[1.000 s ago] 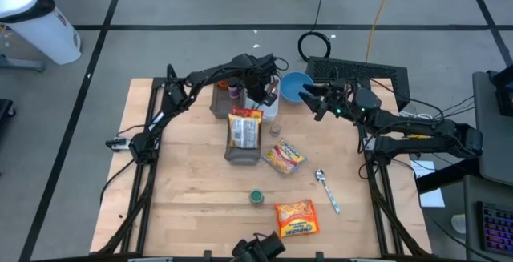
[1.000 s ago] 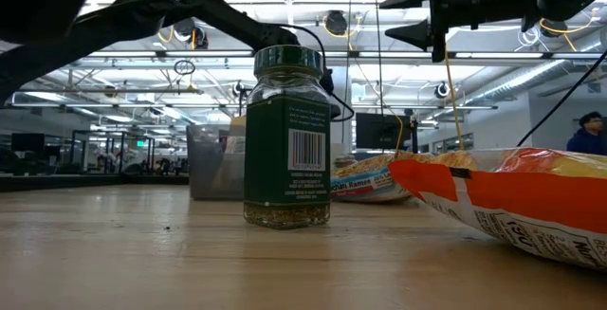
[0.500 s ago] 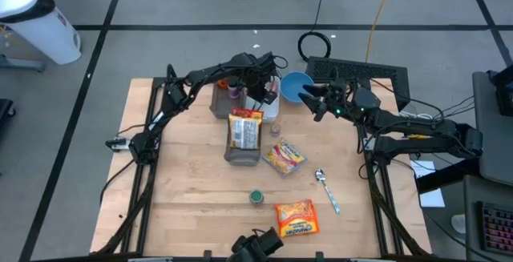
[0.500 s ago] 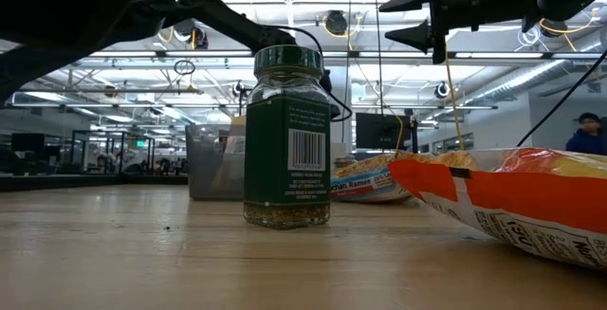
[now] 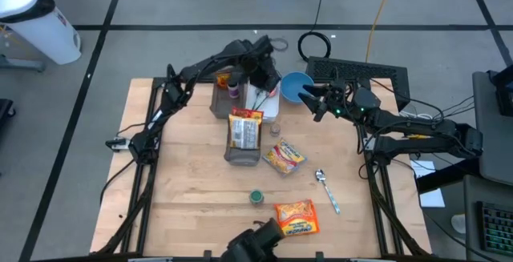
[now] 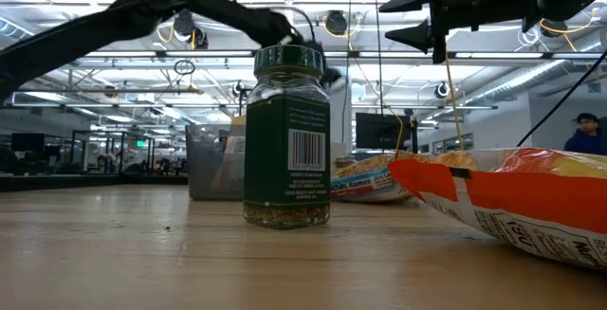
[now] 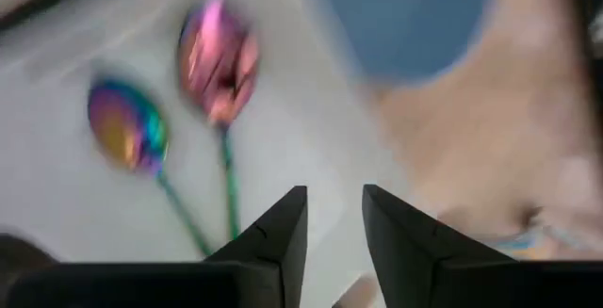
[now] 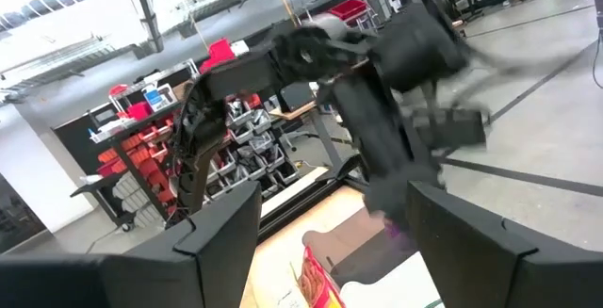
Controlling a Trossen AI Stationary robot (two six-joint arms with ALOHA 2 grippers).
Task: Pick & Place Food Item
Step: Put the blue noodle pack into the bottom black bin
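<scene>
I held the left hand parted and empty over the white rectangular tray at twelve o'clock; lift clear vertically, avoiding the iridescent spoons.

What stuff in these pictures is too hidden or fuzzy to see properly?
- Left wrist view: the two rainbow spoons are smeared by blur, and their handle ends are hidden behind the left gripper.
- Low view: the green-lidded spice jar blocks the grey bin behind it.
- High view: the print on the orange snack bag is too small to read.
- Low view: that bag is cut off by the edge.
</scene>
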